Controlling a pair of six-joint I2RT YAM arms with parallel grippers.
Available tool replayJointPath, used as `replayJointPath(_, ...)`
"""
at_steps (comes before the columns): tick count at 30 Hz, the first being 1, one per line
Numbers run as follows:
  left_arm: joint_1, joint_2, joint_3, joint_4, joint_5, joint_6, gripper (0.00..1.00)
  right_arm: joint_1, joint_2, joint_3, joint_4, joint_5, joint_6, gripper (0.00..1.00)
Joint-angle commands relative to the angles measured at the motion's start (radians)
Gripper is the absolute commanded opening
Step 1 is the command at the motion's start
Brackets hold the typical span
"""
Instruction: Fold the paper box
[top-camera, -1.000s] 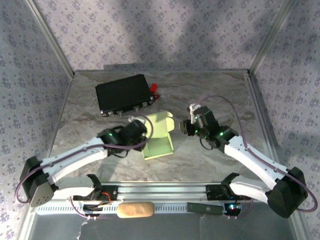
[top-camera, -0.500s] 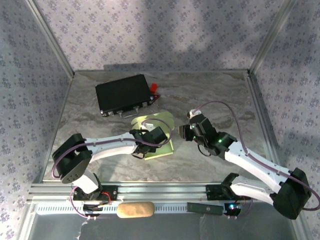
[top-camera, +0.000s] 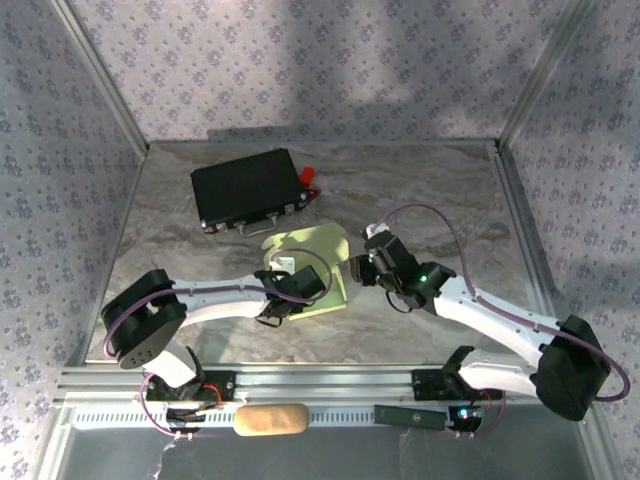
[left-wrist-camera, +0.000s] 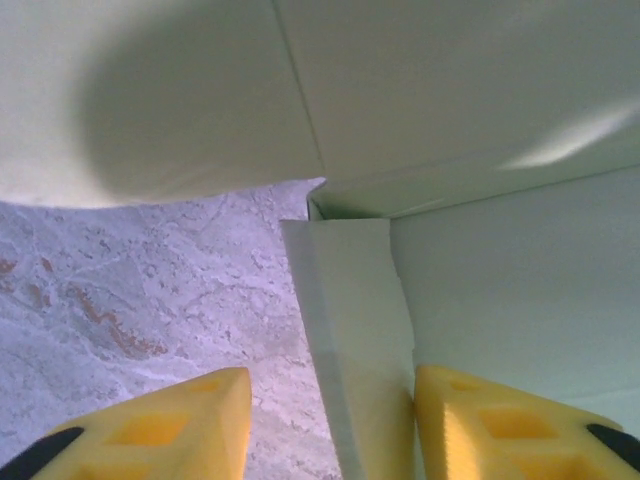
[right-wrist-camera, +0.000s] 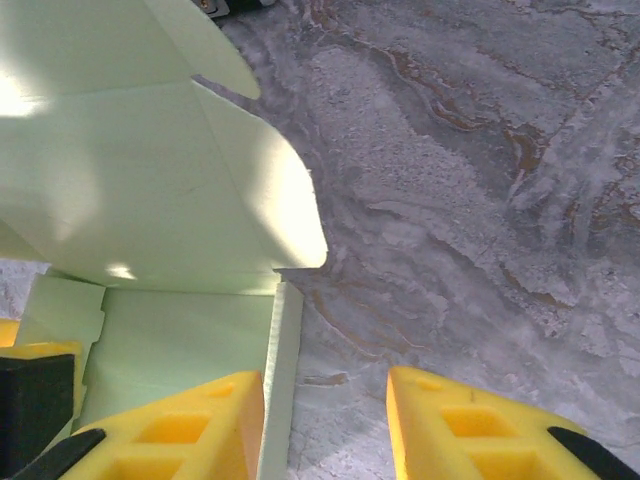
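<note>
The pale green paper box (top-camera: 322, 262) lies partly folded at the middle of the table, its base flat and its rear panel with rounded flaps (right-wrist-camera: 150, 180) raised. My left gripper (top-camera: 288, 290) sits low at the box's left side. In the left wrist view this gripper (left-wrist-camera: 330, 430) is open astride a raised side wall (left-wrist-camera: 355, 330), which rests against the right fingertip (left-wrist-camera: 500, 420). My right gripper (top-camera: 362, 268) is at the box's right edge. Seen from the right wrist, the gripper (right-wrist-camera: 325, 425) is open, with the right side wall (right-wrist-camera: 282, 370) beside its left fingertip (right-wrist-camera: 180, 425).
A black case (top-camera: 248, 188) with a red piece (top-camera: 308, 174) at its corner lies at the back left. A tan oblong object (top-camera: 270, 420) rests on the front rail. Metal frame posts and patterned walls close in the marbled table (top-camera: 440, 200).
The left gripper has swung from the box's left side down onto its near left wall. The right gripper has come down a little at the box's right edge.
</note>
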Motion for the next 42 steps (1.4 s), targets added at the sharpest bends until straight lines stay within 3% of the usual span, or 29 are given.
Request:
replayJointPath(1,-0.008,0.028,0.005,0.035,-0.026,-0.006,0.35,0.015,0.011,0.035,0.007,0.016,0.017,0.39)
replayJointPath(9,-0.026,0.08,0.004,0.028,-0.044,-0.01,0.0,0.031,0.024,0.042,0.003,0.033,0.014,0.39)
replayJointPath(17,-0.084,0.133,0.081,-0.117,-0.167,-0.056,0.0,0.092,0.058,0.047,-0.042,0.14,0.096,0.37)
replayJointPath(22,-0.094,0.154,0.096,-0.104,-0.159,-0.05,0.0,0.188,0.083,0.046,-0.106,0.251,0.239,0.38)
replayJointPath(25,-0.099,0.12,0.095,-0.094,-0.152,-0.04,0.21,0.232,0.109,0.041,-0.134,0.277,0.332,0.38)
replayJointPath(29,-0.1,0.068,0.094,-0.083,-0.135,-0.014,0.36,0.275,0.136,0.022,-0.146,0.305,0.439,0.39)
replayJointPath(33,-0.1,0.015,0.084,-0.068,-0.117,-0.003,0.45,0.265,0.168,-0.007,-0.098,0.263,0.471,0.39)
replayJointPath(38,-0.095,-0.062,0.07,-0.051,-0.132,0.025,0.49,0.257,0.203,-0.016,-0.071,0.247,0.462,0.38)
replayJointPath(42,-0.052,-0.049,0.059,-0.018,-0.085,0.061,0.44,0.254,0.205,-0.015,-0.071,0.244,0.456,0.37)
